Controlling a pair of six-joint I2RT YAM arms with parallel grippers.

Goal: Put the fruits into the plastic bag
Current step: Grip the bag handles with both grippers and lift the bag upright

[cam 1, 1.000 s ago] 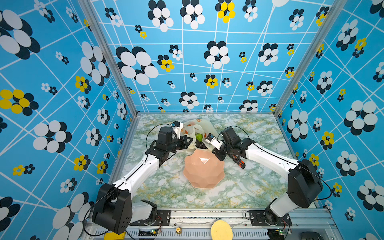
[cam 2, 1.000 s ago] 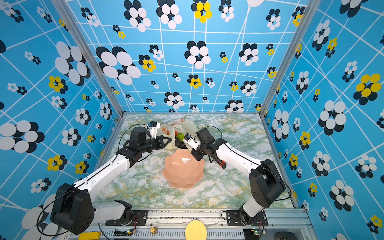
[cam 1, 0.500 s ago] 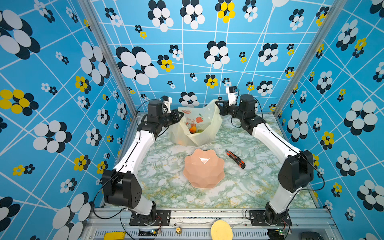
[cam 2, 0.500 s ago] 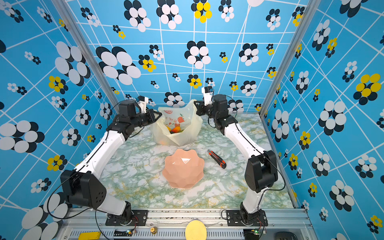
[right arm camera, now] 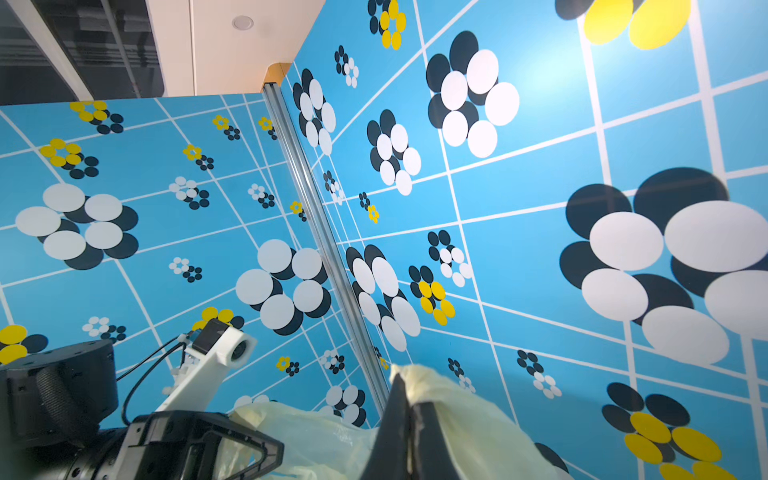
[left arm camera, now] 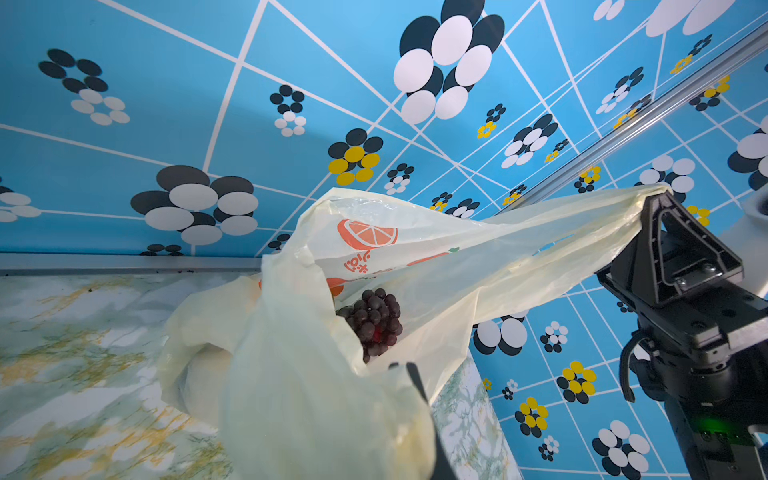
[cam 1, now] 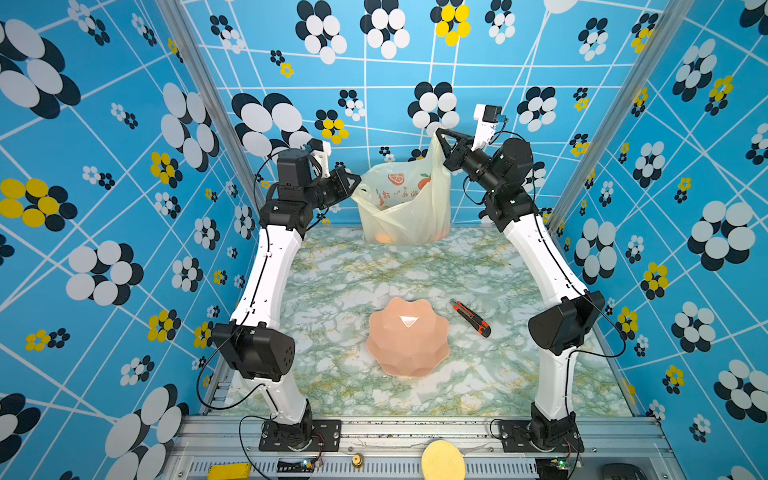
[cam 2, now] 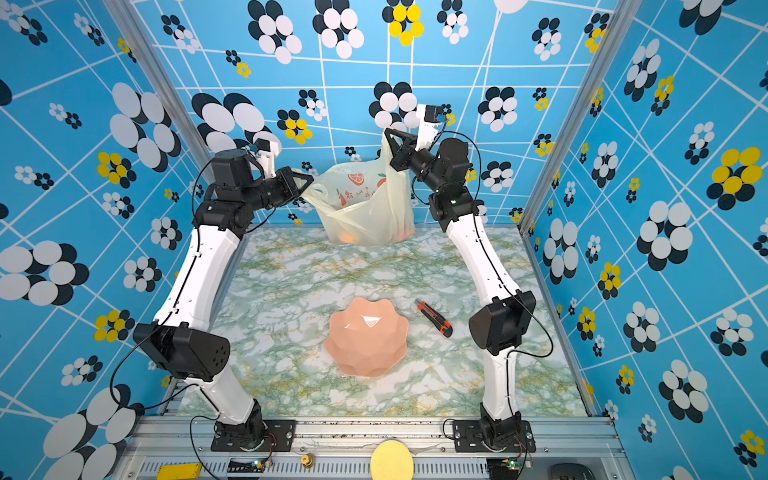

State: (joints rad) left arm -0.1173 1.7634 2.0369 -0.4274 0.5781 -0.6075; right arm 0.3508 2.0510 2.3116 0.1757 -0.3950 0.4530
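Beyond the pink dish [cam 1: 409, 336], the plastic bag [cam 1: 405, 212] stretches between the left claw [cam 1: 356, 183] and right claw [cam 1: 439, 135], each clenched on a handle (grapes [left arm camera: 374, 324] inside).

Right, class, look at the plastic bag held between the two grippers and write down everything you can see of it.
The plastic bag is thin, pale cream and translucent, printed with orange fruit slices and red text. It hangs open at the far end of the marble table, its bottom lifted off it. The left gripper pinches one handle; the right gripper holds the other higher, pulled taut. Dark purple grapes lie inside, and orange shapes show through its base.
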